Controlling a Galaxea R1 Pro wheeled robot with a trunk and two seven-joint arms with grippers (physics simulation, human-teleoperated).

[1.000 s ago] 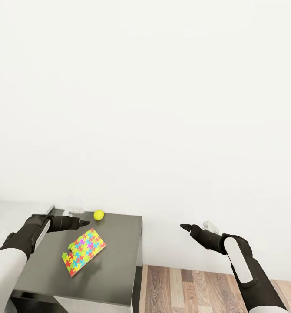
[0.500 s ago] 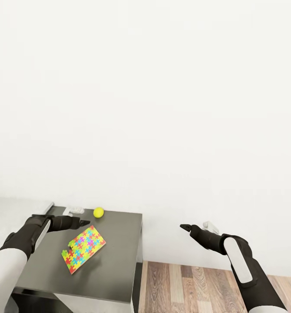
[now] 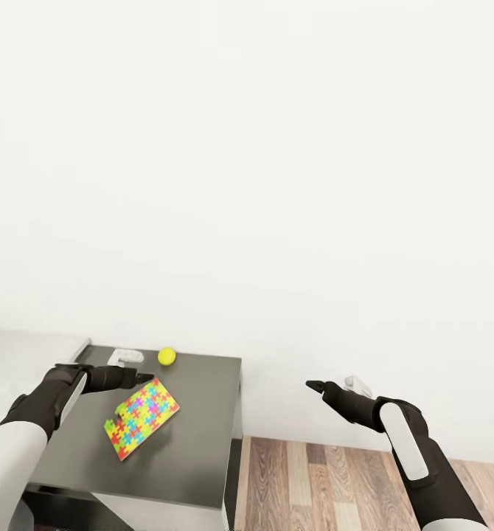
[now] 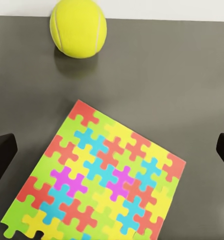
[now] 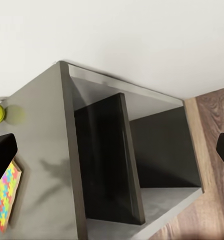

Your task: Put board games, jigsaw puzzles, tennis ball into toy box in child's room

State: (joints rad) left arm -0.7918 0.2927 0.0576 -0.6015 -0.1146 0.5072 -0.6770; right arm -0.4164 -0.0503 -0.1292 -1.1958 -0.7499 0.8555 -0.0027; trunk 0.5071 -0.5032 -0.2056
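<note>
One jigsaw puzzle (image 3: 140, 417) lies flat on the dark grey wing of the table (image 3: 195, 442). The yellow-green tennis ball (image 3: 167, 356) rests near the table's back edge by the wall. My left gripper (image 3: 142, 378) hovers open just above the puzzle's far corner, short of the ball. In the left wrist view the puzzle (image 4: 99, 177) lies between the spread fingers, with the tennis ball (image 4: 78, 27) beyond it. My right gripper (image 3: 313, 384) is open in the air to the right of the table, above the floor. The toy box and the board games are out of view.
A white wall stands right behind the table. Wood-plank floor (image 3: 313, 479) lies to the right of it. A light grey surface (image 3: 18, 350) adjoins the dark wing at the left. The right wrist view looks at the table's end, with an open dark compartment (image 5: 157, 150).
The whole picture has shifted a little: table, puzzle and ball now sit slightly higher, so the camera moved. Both arms keep their pose.
</note>
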